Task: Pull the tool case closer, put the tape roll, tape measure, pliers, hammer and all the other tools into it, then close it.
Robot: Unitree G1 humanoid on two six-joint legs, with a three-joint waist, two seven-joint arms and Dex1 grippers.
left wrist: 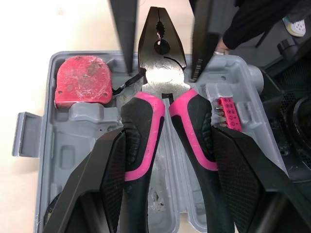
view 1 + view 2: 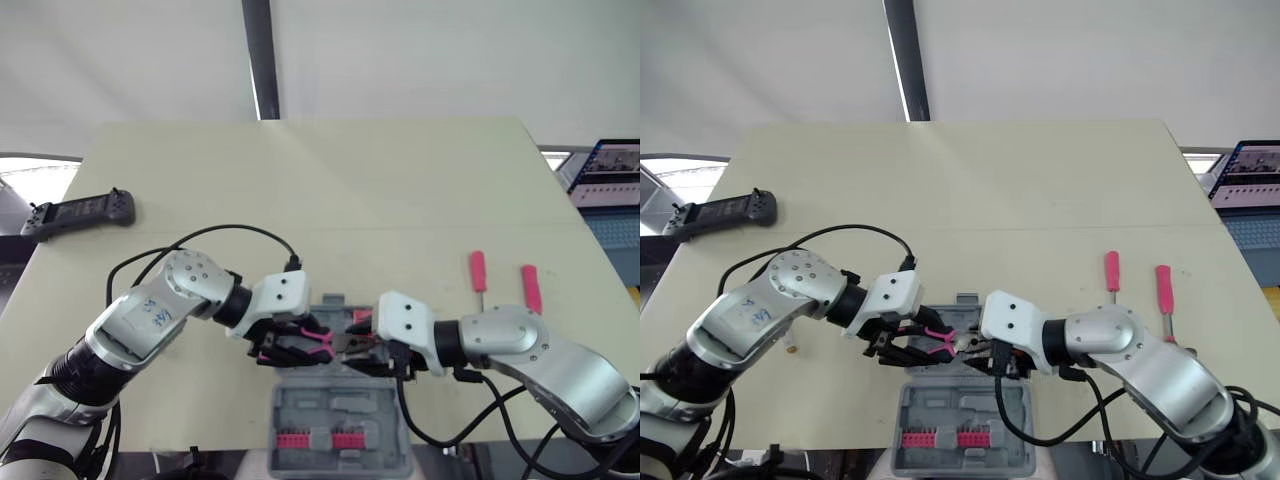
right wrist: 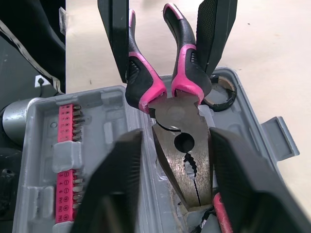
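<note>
The grey tool case (image 2: pixel 385 445) lies open at the table's near edge. Above its tray hang pink-and-black pliers (image 1: pixel 163 73), nose pointing to my right. My left gripper (image 2: pixel 300 346) is shut on the pliers' handles (image 1: pixel 146 131). My right gripper (image 2: pixel 366 346) is open, its fingers (image 3: pixel 119 184) flanking the pliers' steel head (image 3: pixel 182 145) with small gaps. A red tape measure (image 1: pixel 80 82) sits in one corner pocket of the case. A black tape roll (image 3: pixel 221 92) lies in another corner. Pink bits (image 3: pixel 65 160) line the lid.
Two pink-handled screwdrivers (image 2: pixel 478 270) (image 2: pixel 530 288) lie on the table to the right of the case. A black controller (image 2: pixel 80 212) rests at the table's far left edge. A laptop (image 2: pixel 612 170) stands beyond the right edge.
</note>
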